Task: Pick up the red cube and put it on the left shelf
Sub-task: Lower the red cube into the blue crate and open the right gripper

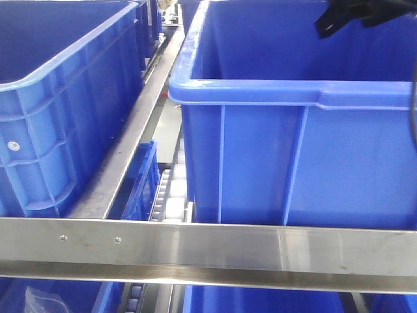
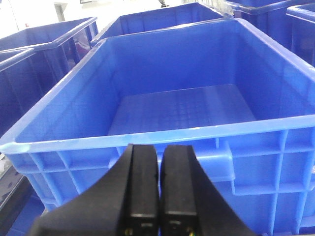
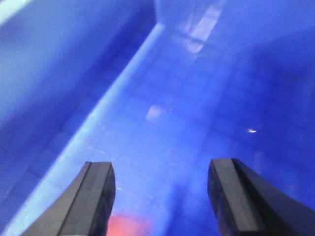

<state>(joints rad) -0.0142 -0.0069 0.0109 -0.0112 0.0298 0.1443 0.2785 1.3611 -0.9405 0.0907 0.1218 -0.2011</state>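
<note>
At the far left of the front view, a large blue plastic crate (image 1: 58,111) sits on the tall stainless-steel shelf (image 1: 208,251), whose flat front rail crosses the bottom of the view, with white roller tracks (image 1: 172,195) showing in the gap beside it. To its right stands a second big blue crate (image 1: 293,150), and the black right gripper (image 1: 339,16) reaches in over its rim at the top right corner. The left gripper (image 2: 158,196), seen from its own wrist camera, hangs just outside the near wall of an empty blue bin (image 2: 182,108), its two black fingers pressed together with nothing between them. The right wrist camera looks down onto a blurred blue crate floor (image 3: 187,123); the right gripper's fingers (image 3: 96,196) stand wide apart, and a small red-orange patch, probably the red cube (image 3: 129,227) (too blurred to be sure), lies at the bottom edge between and below them, not yet grasped. The risk from here, I judge, is a descent that lands off-centre, since the cube sits nearer the left finger: a finger could strike its top, or nudge it toward the crate wall, where closing cleanly around it gets harder.
</note>
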